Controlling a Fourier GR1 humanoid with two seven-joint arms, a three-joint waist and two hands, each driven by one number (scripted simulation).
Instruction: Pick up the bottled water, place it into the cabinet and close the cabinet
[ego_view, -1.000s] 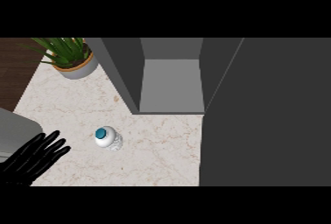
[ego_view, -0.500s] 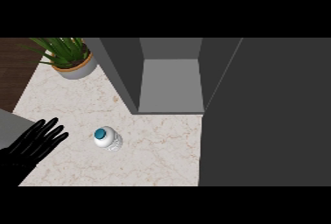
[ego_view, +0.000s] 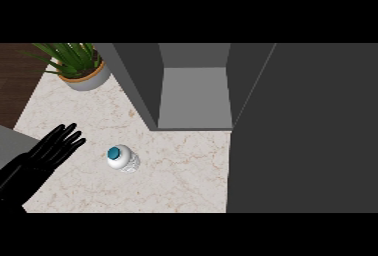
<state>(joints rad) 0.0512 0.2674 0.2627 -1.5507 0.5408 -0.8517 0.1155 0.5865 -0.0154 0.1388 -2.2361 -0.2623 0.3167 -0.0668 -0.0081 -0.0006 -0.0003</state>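
— Marble counter (ego_view: 184, 190), pale with thin brown veins, and a strip of dark wood at the far left. Where's the bottle (ego_view: 121, 159)?

— Upright on the marble, left of centre, in front of the cabinet (ego_view: 193, 95) and a little to its left. From above it's a round, clear, ribbed body with a teal cap (ego_view: 116, 152).

— And the left hand (ego_view: 50, 151)?

— Black, flat, fingers straight and spread. It sits just left of the bottle without touching it and holds nothing. The right hand doesn't show.

— So the step is the pick-up.

— I'd say so, and nothing after it is done. The palm should come in from the left at mid-body, with the thumb on one side and the fingers wrapping the other. The body is round and looks slick, so a push on the cap alone could tip it or slide it over the smooth stone.

— The cabinet?

— Matte grey, flat panels, square edges. It's open, showing a bare lighter-grey shelf. Its door (ego_view: 303, 130) is the broad dark slab filling the right side, swung toward us.

— Anything in the way?

— A spiky green plant (ego_view: 74, 57) in a grey pot (ego_view: 87, 80) with a tan rim stands at the far left, well apart from the bottle. The lift should clear the cabinet's left wall on the way in.
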